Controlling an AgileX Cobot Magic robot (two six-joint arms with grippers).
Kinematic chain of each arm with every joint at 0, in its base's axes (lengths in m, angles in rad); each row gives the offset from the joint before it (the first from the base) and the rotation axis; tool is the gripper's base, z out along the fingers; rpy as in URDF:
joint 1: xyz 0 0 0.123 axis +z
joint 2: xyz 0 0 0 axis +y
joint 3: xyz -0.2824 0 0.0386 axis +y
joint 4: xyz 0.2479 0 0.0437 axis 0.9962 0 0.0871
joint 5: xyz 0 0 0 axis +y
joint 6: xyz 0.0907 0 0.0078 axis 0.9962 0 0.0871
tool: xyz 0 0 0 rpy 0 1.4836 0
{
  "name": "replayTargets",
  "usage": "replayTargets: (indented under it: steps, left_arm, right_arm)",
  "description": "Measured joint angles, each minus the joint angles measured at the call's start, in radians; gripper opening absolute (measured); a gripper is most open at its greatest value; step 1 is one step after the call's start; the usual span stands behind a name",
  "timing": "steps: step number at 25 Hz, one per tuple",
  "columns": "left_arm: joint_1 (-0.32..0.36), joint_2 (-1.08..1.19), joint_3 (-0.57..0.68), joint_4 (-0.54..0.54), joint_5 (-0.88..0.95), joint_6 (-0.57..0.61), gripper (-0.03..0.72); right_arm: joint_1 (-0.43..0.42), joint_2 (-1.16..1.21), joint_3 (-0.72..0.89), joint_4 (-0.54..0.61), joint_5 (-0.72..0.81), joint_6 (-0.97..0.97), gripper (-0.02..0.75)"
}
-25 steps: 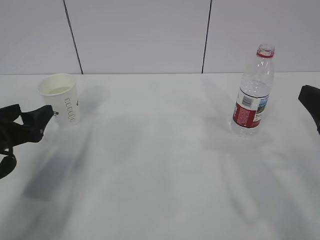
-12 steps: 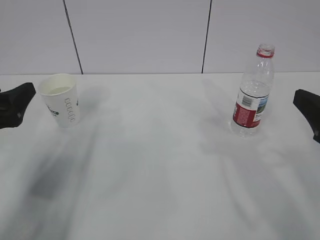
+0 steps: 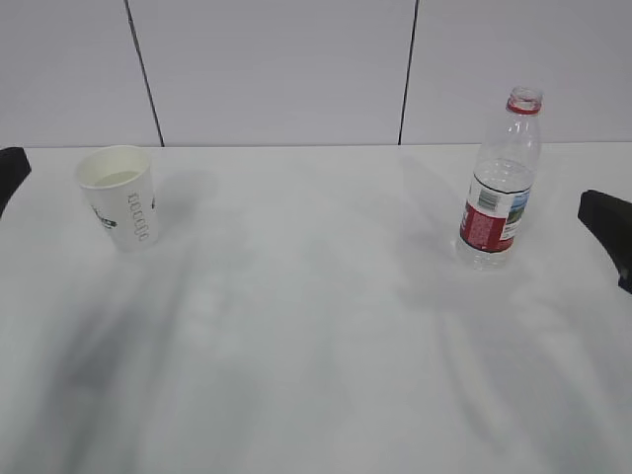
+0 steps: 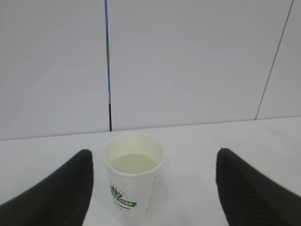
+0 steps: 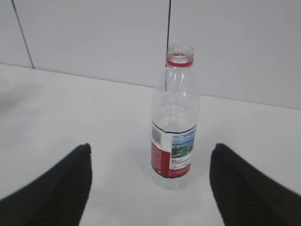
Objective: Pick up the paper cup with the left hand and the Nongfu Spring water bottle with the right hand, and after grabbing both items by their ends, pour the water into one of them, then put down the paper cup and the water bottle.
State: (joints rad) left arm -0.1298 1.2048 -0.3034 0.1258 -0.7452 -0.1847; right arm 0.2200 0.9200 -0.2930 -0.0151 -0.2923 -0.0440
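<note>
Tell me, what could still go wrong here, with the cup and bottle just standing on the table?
The paper cup holds liquid and stands between the open fingers of the left gripper; a sideways nudge could tip it and spill.

The water bottle is tall, narrow and capless, and looks about half full. The right gripper hangs open beside it, so a bump could easily topple it.

Both stand on the bare white table, with nothing to catch a spill.

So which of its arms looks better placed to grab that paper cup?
The left. Its wrist view shows the paper cup standing upright between the open left gripper's fingers. The right gripper faces the water bottle at the far side of the table.
</note>
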Motion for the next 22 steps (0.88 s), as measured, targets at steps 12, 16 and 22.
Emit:
replayTargets:
  steps: [12,16,22]
  left_arm:
    - [0.0,-0.331,0.002,0.001,0.224,0.0,0.592]
    - [0.0,-0.435,0.002,0.001,0.319,0.0,0.592]
    - [0.0,-0.538,0.007,0.001,0.432,0.0,0.591]
  right_arm:
    - [0.0,-0.17,0.0,0.0,0.096,0.016,0.585]
    - [0.0,-0.206,0.0,0.0,0.169,0.017,0.585]
    - [0.0,-0.259,0.002,0.0,0.217,0.017,0.586]
